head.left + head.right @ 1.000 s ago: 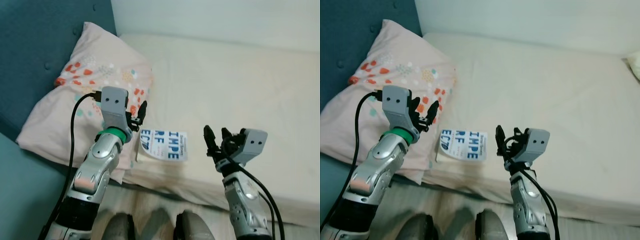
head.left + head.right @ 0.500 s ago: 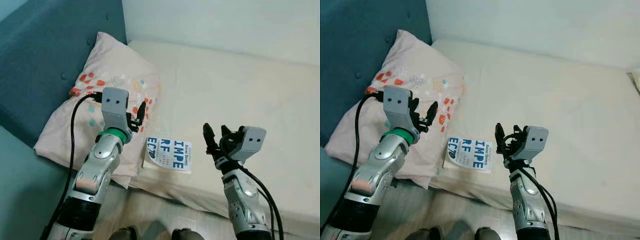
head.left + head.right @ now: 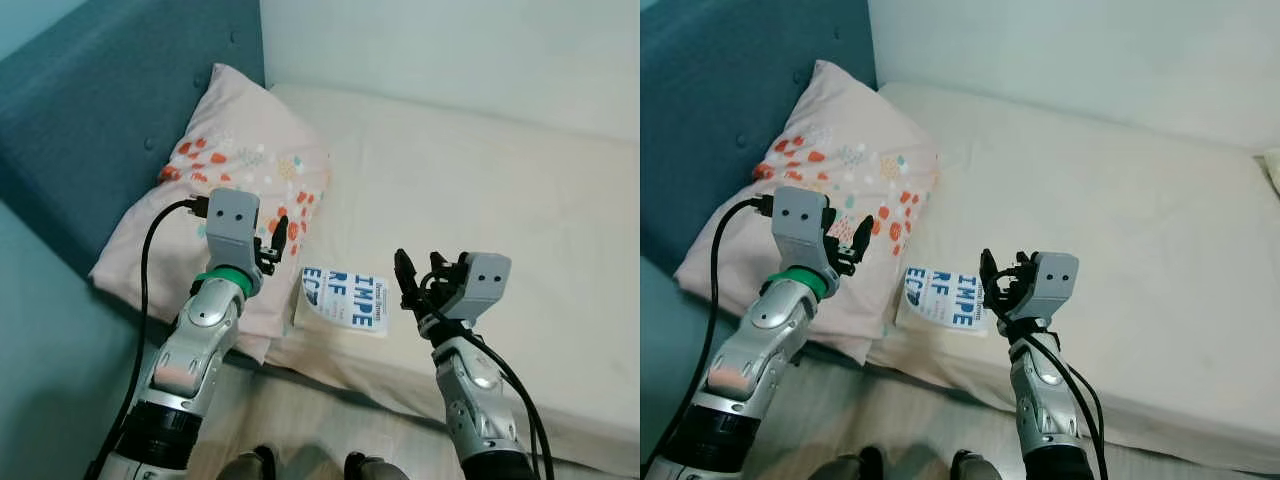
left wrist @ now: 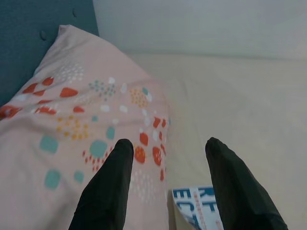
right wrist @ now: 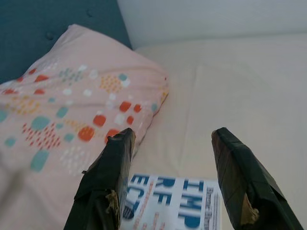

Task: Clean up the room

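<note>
the book (image 3: 345, 299) lies untouched near the bed's (image 3: 500, 190) front edge, just beside the pillow (image 3: 215, 200). the left gripper (image 3: 273, 235) and right gripper (image 3: 418, 277) hover above it, both spread wide and empty. judging by this, tidying has barely begun.

Both arms raised forward; left gripper (image 3: 268, 243) fingers spread, right gripper (image 3: 418, 276) fingers spread.

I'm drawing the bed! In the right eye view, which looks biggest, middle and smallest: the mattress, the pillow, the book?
1. Mattress, by far the biggest.
2. Pillow, middle.
3. Book, smallest, lying on the mattress beside the pillow.
</note>
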### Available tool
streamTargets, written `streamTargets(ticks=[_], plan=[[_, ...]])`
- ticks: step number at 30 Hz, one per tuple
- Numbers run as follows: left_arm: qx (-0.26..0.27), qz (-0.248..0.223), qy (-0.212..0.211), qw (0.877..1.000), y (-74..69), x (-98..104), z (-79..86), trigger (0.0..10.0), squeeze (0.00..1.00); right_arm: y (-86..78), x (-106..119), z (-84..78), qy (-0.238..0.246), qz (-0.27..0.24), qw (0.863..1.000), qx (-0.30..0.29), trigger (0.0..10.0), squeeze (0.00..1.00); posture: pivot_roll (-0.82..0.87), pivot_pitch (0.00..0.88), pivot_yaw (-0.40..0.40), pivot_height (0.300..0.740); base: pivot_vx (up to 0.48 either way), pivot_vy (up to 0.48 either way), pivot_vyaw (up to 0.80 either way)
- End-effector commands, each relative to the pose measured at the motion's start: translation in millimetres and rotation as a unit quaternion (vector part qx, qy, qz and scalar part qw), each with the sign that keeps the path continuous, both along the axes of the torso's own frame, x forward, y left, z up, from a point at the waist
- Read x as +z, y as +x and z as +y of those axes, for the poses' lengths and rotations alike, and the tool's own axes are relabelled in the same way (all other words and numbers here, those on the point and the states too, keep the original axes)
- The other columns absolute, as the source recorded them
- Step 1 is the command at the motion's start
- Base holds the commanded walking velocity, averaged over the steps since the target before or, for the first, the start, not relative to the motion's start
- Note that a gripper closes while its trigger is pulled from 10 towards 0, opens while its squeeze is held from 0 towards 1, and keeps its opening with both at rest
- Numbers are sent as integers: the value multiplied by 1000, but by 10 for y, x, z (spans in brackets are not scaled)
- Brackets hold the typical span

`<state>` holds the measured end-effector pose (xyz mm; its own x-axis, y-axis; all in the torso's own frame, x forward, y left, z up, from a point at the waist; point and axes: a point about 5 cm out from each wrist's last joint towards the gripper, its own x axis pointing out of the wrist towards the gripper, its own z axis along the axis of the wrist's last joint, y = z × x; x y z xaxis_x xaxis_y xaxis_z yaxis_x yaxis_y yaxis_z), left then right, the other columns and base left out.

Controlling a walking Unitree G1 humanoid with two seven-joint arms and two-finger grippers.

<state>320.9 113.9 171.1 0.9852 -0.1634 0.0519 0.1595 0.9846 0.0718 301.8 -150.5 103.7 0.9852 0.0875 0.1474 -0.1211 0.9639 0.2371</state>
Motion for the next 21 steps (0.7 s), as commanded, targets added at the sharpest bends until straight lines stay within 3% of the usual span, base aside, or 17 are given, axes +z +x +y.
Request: streamTargets(ticks=[1, 21], plan=[[-4, 11, 1, 1000, -27, -84, -15, 10000, 0, -10, -59, -39, -4, 9, 1000, -9, 10000, 0, 4, 78, 19, 740, -382, 0, 0], [-6, 7, 6, 1000, -19, -83, -10, 10000, 0, 14, -114, -74, -2, 20, 1000, -21, 10000, 0, 7, 68, 23, 740, -386, 0, 0]])
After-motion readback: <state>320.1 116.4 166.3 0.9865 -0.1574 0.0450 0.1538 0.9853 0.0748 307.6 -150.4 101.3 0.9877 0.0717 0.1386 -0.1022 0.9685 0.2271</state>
